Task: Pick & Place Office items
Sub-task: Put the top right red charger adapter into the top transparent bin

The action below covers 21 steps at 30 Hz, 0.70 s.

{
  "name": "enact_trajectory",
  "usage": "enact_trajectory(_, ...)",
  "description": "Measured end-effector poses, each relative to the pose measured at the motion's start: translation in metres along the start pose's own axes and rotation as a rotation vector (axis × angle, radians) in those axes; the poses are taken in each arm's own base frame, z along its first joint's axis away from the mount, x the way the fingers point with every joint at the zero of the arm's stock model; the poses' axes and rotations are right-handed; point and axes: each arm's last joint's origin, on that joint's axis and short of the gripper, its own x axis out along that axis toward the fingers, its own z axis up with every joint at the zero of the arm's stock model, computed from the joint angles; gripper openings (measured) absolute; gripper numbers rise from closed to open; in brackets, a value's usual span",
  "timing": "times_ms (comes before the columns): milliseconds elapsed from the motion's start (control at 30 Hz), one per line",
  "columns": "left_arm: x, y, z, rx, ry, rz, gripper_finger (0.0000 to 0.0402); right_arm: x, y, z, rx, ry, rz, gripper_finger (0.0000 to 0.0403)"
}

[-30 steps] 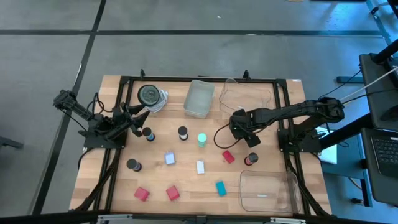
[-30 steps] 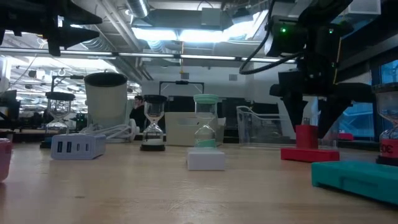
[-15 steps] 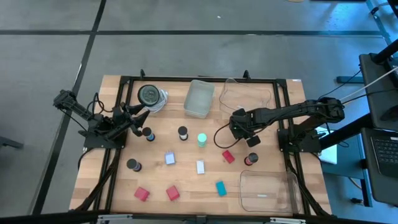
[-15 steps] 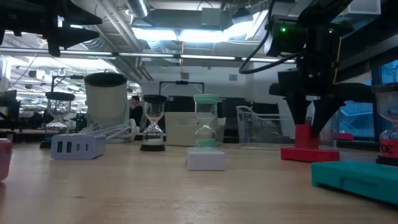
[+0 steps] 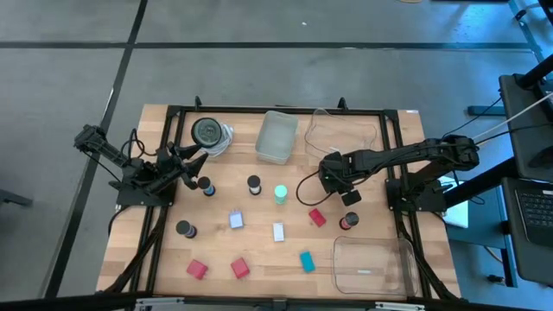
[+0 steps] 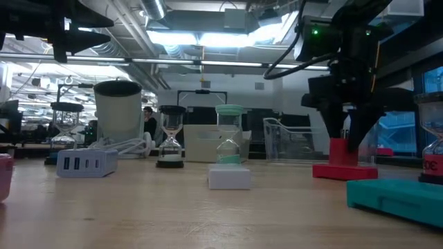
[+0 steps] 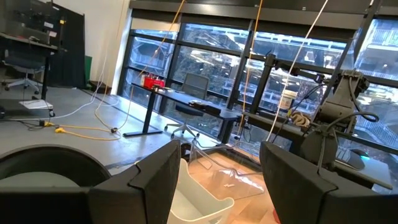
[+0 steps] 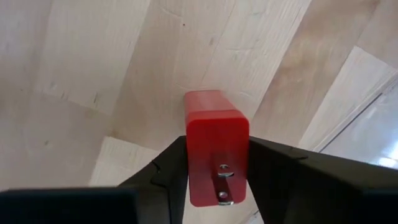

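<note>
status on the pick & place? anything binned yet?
Done: nothing visibly binned; the clear tray at the front right looks empty.
In hand: the right gripper is shut on a red block, which in the low view stands on the table.
Left: the other pieces lie loose, among them a teal block, a green cylinder and a white block. The left gripper waits by the grey dish.

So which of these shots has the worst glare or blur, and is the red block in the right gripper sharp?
Low view: the ceiling lights blow out to white, and the near teal block is soft. Left wrist view: the bright windows leave the left gripper as a dark shape. Right wrist view: even light, and the red block is crisp between the right gripper fingers.
</note>
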Motion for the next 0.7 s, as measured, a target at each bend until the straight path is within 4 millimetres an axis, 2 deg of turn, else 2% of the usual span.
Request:
enact_trajectory(200, 0.0, 0.0, 0.0, 0.0, 0.0, 0.0, 0.0217, -0.003, 0.0, 0.0, 0.063, 0.026, 0.012, 0.0124)
enact_trajectory(300, 0.0, 0.0, 0.0, 0.0, 0.0, 0.0, 0.0217, -0.017, -0.005, 0.006, 0.13, 0.021, 0.009, 0.0124)
enact_trajectory(400, 0.0, 0.0, 0.0, 0.0, 0.0, 0.0, 0.0217, -0.038, -0.011, 0.013, 0.189, 0.019, 0.005, 0.0124)
enact_trajectory(567, 0.0, 0.0, -0.001, 0.007, 0.003, 0.0, 0.0217, -0.086, -0.024, 0.024, 0.23, -0.112, -0.044, 0.0124)
enact_trajectory(700, 0.0, 0.0, -0.001, 0.015, 0.007, -0.001, 0.0217, -0.13, -0.034, 0.019, 0.253, -0.243, -0.128, 0.0124)
